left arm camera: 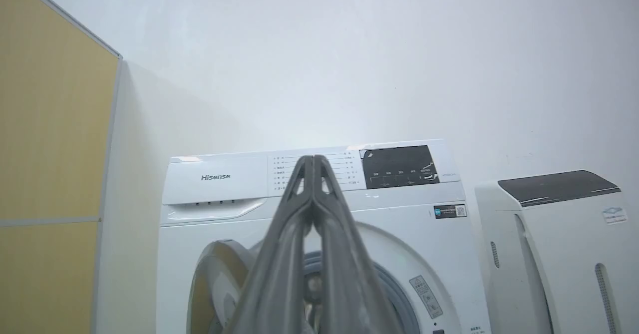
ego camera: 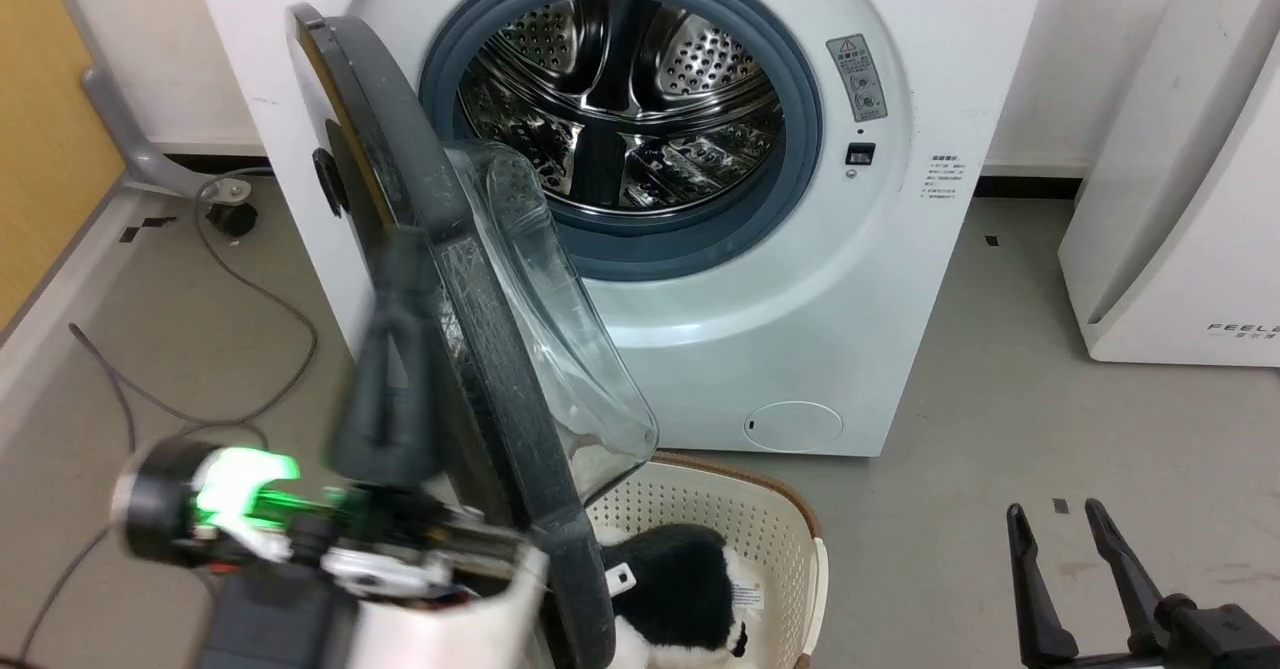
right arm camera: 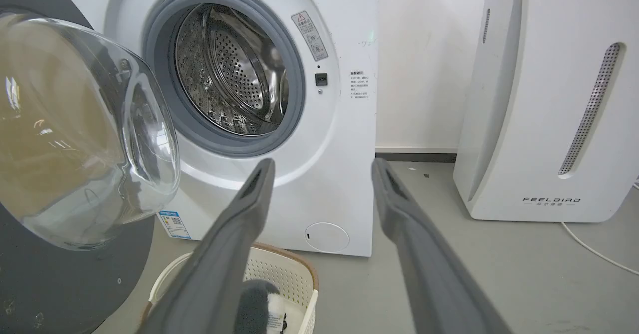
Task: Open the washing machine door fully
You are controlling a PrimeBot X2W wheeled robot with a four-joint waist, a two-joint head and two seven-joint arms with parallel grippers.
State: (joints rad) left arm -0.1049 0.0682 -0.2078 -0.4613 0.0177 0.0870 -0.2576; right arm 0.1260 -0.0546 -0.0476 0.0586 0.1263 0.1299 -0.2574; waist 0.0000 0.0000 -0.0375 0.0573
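The washing machine door (ego camera: 480, 349) stood swung out at the left of the washing machine (ego camera: 760, 299), over a basket (ego camera: 770, 509). The left gripper (left arm camera: 313, 160), fingers pressed together and empty, was beside the door's outer face. The right gripper (ego camera: 1057, 524) hung spread open at the near right.

Room's pretty plain tbh. White wall (left arm camera: 349, 49) at the back, soft even light on it. Yellow panel (left arm camera: 50, 124) on the left w/ grey edge trim and a horizontal seam partway down. Floor (ego camera: 1050, 369) is smooth grey w/ a few small dark marks. Dark baseboard (right arm camera: 415, 157) runs along the bottom of the wall. White slanted appliance (right arm camera: 549, 99) marked FEELBIRD stands on the right, dark top, vent slots on its side, white cord (right arm camera: 596, 251) on the floor just beside it. Grey cable (ego camera: 270, 297) loops over the floor on the left, near a grey bracket (ego camera: 135, 144) by the wall.
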